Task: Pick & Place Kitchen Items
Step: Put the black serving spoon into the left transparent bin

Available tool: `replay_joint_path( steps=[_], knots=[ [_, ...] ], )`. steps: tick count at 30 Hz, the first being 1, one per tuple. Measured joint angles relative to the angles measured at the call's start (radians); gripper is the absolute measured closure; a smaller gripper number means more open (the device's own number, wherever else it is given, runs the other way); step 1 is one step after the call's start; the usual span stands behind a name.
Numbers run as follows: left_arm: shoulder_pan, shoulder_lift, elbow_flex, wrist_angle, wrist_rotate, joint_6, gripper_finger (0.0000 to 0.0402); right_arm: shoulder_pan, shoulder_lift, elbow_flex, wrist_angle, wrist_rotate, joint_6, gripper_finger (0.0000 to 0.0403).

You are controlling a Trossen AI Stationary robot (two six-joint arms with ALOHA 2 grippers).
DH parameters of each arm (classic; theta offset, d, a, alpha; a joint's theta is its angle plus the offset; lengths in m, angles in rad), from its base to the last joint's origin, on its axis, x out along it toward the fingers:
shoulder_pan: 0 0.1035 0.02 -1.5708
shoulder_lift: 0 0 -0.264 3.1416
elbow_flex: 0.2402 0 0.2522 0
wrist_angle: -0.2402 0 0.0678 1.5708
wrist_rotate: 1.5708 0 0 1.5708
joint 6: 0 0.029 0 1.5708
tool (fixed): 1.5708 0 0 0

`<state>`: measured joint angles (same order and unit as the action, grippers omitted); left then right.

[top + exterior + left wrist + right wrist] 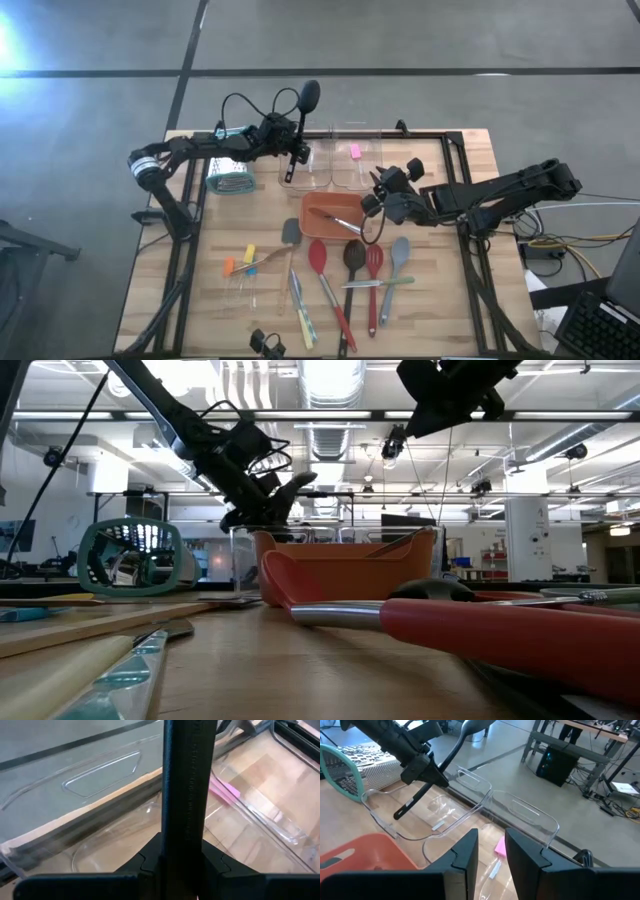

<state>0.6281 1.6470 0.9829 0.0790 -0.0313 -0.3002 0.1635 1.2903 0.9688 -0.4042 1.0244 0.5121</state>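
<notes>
Now black spoon [300, 120] in left fingers [291, 150]

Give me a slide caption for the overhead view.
Left gripper lowers a black spoon into a clear tub; right gripper hovers above the orange tray.

Black spoon's handle [187, 795] blocks our left wrist view, its bowl cut off, pink piece [225, 791] half hidden behind it, small desk pieces [240, 263] too tiny to identify
</notes>
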Motion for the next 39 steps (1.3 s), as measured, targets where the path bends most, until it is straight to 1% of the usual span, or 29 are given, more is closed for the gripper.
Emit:
replay_joint_path(
  steps=[3, 8, 17, 28, 33, 39],
  knots=[
    [-0.001, 0.000, 0.019, -0.022, 0.001, 0.004, 0.0328, 0.000, 0.000, 0.001, 0.001, 0.020, -0.002, 0.0321],
    [-0.001, 0.000, 0.037, -0.065, 0.001, 0.011, 0.0328, -0.001, 0.000, 0.002, 0.003, 0.024, -0.002, 0.0326],
    [-0.001, 0.010, 0.036, -0.073, 0.008, 0.010, 0.0328, -0.013, 0.000, 0.002, 0.027, 0.026, -0.015, 0.0310],
    [0.000, 0.097, 0.061, -0.074, 0.015, 0.013, 0.0328, -0.028, 0.000, 0.002, 0.027, 0.026, -0.026, 0.0300],
    [0.000, 0.135, 0.086, -0.072, 0.023, 0.011, 0.0328, -0.027, 0.000, 0.000, 0.027, 0.025, -0.037, 0.0308],
    [0.004, 0.194, 0.148, -0.127, 0.029, 0.032, 0.0330, -0.027, 0.000, -0.002, 0.027, 0.024, -0.038, 0.0318]
  ],
)
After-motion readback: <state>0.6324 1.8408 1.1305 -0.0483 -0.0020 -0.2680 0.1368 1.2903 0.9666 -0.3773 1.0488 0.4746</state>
